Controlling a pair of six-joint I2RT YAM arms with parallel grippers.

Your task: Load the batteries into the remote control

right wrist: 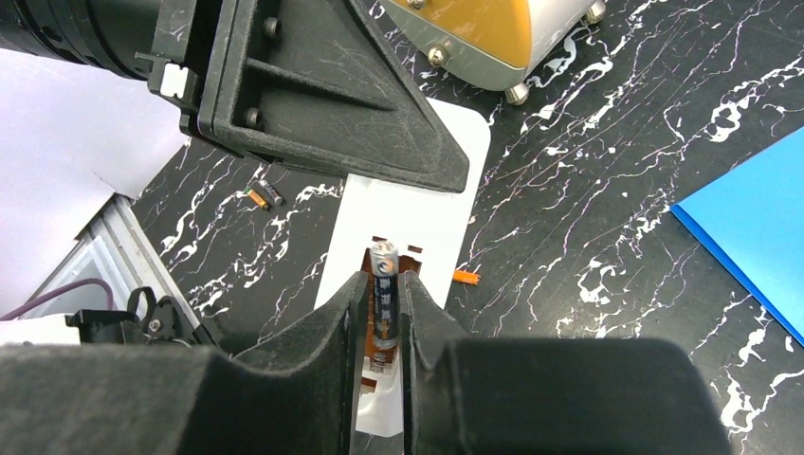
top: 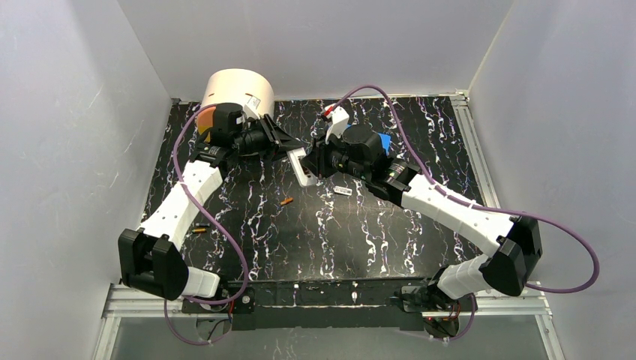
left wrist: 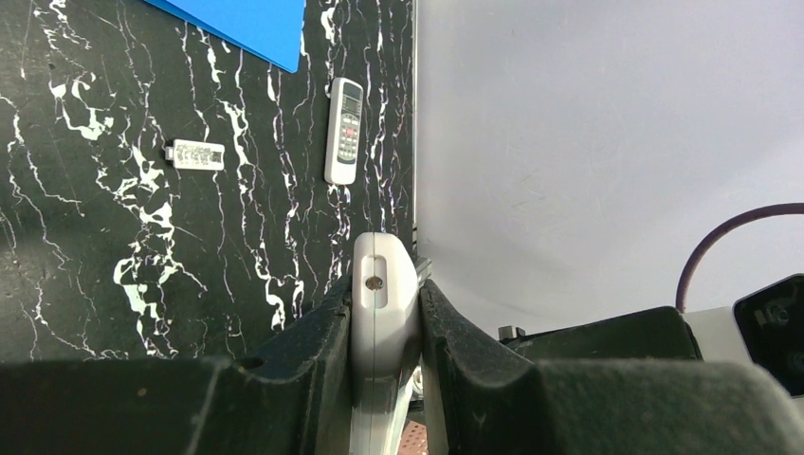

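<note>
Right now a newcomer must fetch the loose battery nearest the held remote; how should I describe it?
On the black marbled table, find the white remote held up mid-table. Just toward the near edge lies one orange battery, alone, unlike the pair of batteries beside the left arm.

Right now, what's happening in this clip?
The left gripper is clamped on a white remote, whose battery bay is open. The right gripper pinches a dark battery between its fingers, with the battery's tip at the open bay, not yet seated. Spare batteries lie loose on the table, and a second remote lies farther off.
</note>
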